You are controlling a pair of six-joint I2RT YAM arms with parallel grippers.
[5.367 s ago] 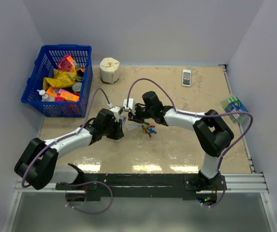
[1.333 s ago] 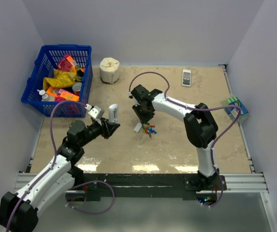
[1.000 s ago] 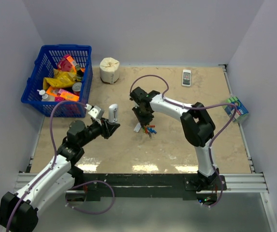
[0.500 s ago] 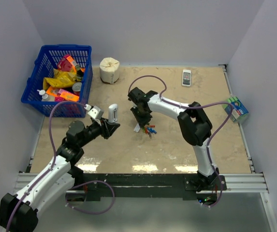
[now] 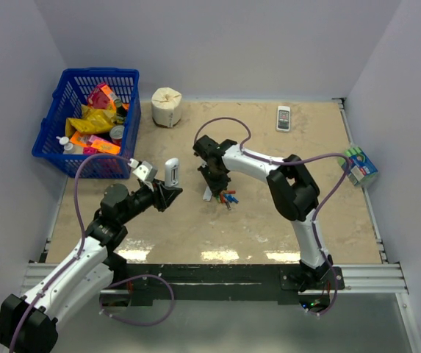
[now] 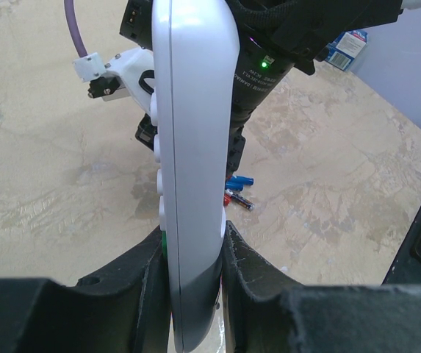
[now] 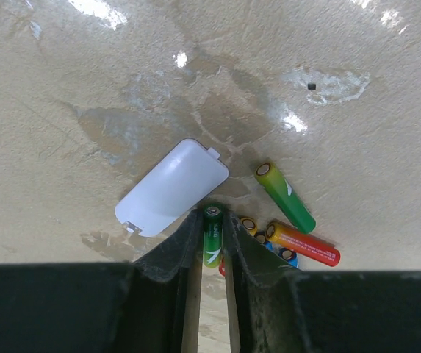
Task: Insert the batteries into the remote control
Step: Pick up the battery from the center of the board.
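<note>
The silver-white remote control [image 5: 171, 171] stands upright, clamped at its lower end by my left gripper [image 5: 167, 191]. In the left wrist view the remote control [image 6: 192, 132] shows edge-on, with both black fingers pressed on its sides around the left gripper [image 6: 193, 254]. The batteries [image 5: 225, 197] lie in a small pile on the table. My right gripper [image 7: 211, 220] is down in that pile, its fingers still slightly open around a green battery [image 7: 211, 239] standing end-up. Beside it lie another green battery [image 7: 285, 197], an orange-red one [image 7: 303, 244] and the white compartment cover [image 7: 172, 187].
A blue basket [image 5: 85, 121] of packets stands at the back left, with a paper roll [image 5: 167, 107] next to it. A short white handset [image 5: 283, 118] lies at the back right. A small box [image 5: 360, 165] sits at the table's right edge.
The right gripper has shifted slightly right and down into the battery pile and its jaws are about as open as before. The left arm holds the remote where it was.
</note>
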